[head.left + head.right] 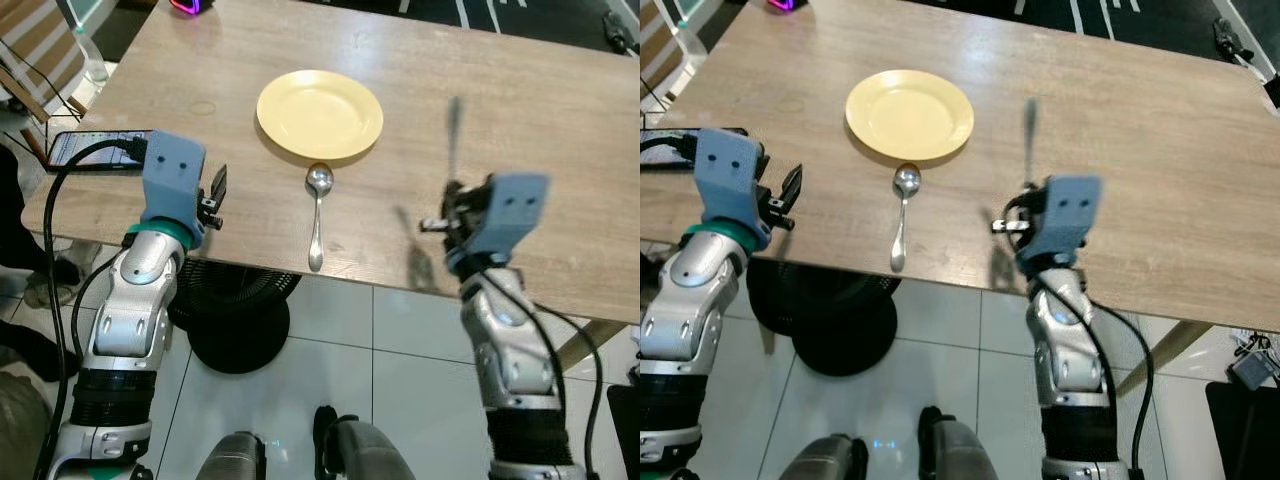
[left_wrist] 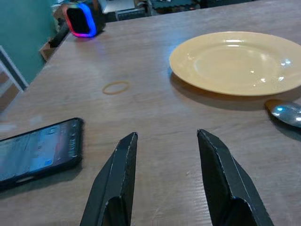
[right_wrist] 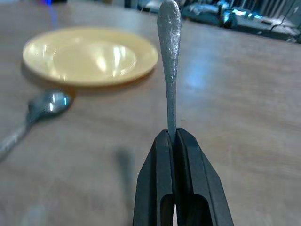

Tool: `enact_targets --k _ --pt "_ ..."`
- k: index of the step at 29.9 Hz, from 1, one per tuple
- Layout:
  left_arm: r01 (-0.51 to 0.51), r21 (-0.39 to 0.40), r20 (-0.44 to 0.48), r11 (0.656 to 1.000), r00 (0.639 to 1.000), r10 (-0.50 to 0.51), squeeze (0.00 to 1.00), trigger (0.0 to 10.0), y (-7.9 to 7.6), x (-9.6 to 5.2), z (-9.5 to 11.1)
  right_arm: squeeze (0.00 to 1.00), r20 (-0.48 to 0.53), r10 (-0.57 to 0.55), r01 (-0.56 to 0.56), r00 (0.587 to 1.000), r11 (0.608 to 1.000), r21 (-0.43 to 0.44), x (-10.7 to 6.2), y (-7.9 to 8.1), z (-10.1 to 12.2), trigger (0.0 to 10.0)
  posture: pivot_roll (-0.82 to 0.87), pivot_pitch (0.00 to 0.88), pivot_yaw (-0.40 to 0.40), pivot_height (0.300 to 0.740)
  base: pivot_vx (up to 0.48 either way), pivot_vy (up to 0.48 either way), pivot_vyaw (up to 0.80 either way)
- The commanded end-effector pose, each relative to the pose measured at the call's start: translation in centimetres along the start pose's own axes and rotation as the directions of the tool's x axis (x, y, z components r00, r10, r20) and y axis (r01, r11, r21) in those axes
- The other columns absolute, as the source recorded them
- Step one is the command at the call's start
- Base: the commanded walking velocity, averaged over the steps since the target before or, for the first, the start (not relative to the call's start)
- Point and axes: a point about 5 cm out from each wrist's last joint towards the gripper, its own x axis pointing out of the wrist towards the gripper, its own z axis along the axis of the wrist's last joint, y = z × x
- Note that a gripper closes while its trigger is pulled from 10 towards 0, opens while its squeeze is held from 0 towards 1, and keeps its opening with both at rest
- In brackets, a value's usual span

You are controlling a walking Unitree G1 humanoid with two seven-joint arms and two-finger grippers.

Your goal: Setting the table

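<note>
The piece of cutlery (image 3: 170, 61) in the right gripper (image 3: 175, 141) is a slim metal utensil, pinched at one end between the closed black fingers, its handle standing up and away from them. Which end is hidden in the grip I cannot tell (so it may be a fork or a knife). It looks stiff, light and smooth, liable to swivel or slip in so narrow a pinch; a hold nearer its middle would probably steady it better for laying flat.

Taking the yellow plate (image 1: 319, 113) as the landmark: the held utensil hovers over the wooden table (image 1: 540, 130) to the plate's right, nearer the robot's edge. The spoon (image 1: 317, 220) lies flat just on the near side of the plate, its bowl almost touching the rim and its handle running toward the table edge.

The left gripper (image 2: 167, 181) sits low over the table to the plate's left and nearer the robot, its two fingers spread apart and holding nothing. A phone (image 2: 35, 150) lies farther left of the plate, and a small glowing speaker (image 2: 83, 19) stands beyond the plate toward the far left corner. A thin band (image 2: 115, 87) lies between speaker and phone.
</note>
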Motion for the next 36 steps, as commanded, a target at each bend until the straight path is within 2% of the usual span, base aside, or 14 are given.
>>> enact_targets --k 1,3,5,9,11,13,14,15,17,19,25,36 --pt "0.002 0.011 -0.025 1.0 1.0 -0.002 0.0 10.0 0.4 -0.4 -0.5 0.0 -0.019 0.002 -0.002 1.0 1.0 -0.012 -0.4 -0.8 -0.7 10.0 0.06 0.077 -0.016 0.74 0.0 0.0 0.0" --pt "0.002 0.011 -0.025 1.0 1.0 -0.002 0.0 10.0 0.4 -0.4 -0.5 0.0 -0.019 0.002 -0.002 1.0 1.0 -0.012 -0.4 -0.8 -0.7 10.0 0.06 0.077 -0.016 0.74 0.0 0.0 0.0" --pt "0.015 0.036 -0.027 0.999 1.0 -0.014 0.0 10.0 0.9 -0.6 -0.3 0.0 -0.004 -0.017 0.017 1.0 0.999 -0.039 0.1 -2.0 -0.2 10.0 0.08 0.081 -0.014 0.74 0.0 0.0 0.0" --pt "0.03 0.043 -0.029 0.999 0.999 -0.028 0.0 10.0 0.8 -0.6 -0.2 0.0 0.015 -0.03 0.031 0.999 0.998 -0.054 0.3 -2.3 0.1 10.0 0.08 0.092 -0.002 0.74 0.0 0.0 0.0" --pt "0.051 0.044 -0.033 0.998 0.998 -0.049 0.0 10.0 0.4 -0.5 -0.2 0.0 0.031 -0.048 0.05 0.998 0.996 -0.069 0.4 -2.5 0.4 10.0 0.07 0.1 0.019 0.74 0.0 0.0 0.0" --pt "0.121 0.037 -0.036 0.992 0.992 -0.12 0.0 10.0 -0.9 0.0 -0.2 0.0 0.054 -0.088 0.093 0.995 0.991 -0.092 0.0 -2.7 0.5 10.0 0.04 0.105 0.068 0.74 0.0 0.0 0.0" --pt "0.121 0.037 -0.036 0.992 0.992 -0.12 0.0 10.0 -0.9 0.0 -0.2 0.0 0.054 -0.088 0.093 0.995 0.991 -0.092 0.0 -2.7 0.5 10.0 0.04 0.105 0.068 0.74 0.0 0.0 0.0" --pt "0.162 0.032 -0.032 0.986 0.986 -0.161 0.0 10.0 -1.6 0.4 0.0 0.0 0.063 -0.107 0.113 0.992 0.988 -0.103 -0.5 -2.9 0.3 10.0 0.03 0.103 0.086 0.74 0.0 0.0 0.0" --pt "0.162 0.032 -0.032 0.986 0.986 -0.161 0.0 10.0 -1.6 0.4 0.0 0.0 0.063 -0.107 0.113 0.992 0.988 -0.103 -0.5 -2.9 0.3 10.0 0.03 0.103 0.086 0.74 0.0 0.0 0.0" --pt "0.224 0.024 -0.019 0.974 0.975 -0.224 0.0 10.0 -2.8 1.4 0.5 0.0 0.068 -0.142 0.149 0.988 0.982 -0.113 -1.5 -3.2 -0.1 10.0 0.01 0.099 0.117 0.74 0.0 0.0 0.0" --pt "0.237 0.024 -0.001 0.971 0.971 -0.238 0.0 10.0 -3.2 2.0 1.1 0.0 0.074 -0.163 0.171 0.984 0.98 -0.104 -2.0 -3.3 -0.3 10.0 0.0 0.092 0.12 0.74 0.0 0.0 0.0" --pt "0.172 0.007 0.003 0.985 0.985 -0.172 0.0 10.0 -2.4 1.6 0.9 0.0 0.08 -0.158 0.164 0.984 0.983 -0.082 -1.2 -3.0 -0.2 10.0 0.02 0.087 0.077 0.74 0.0 0.0 0.0"
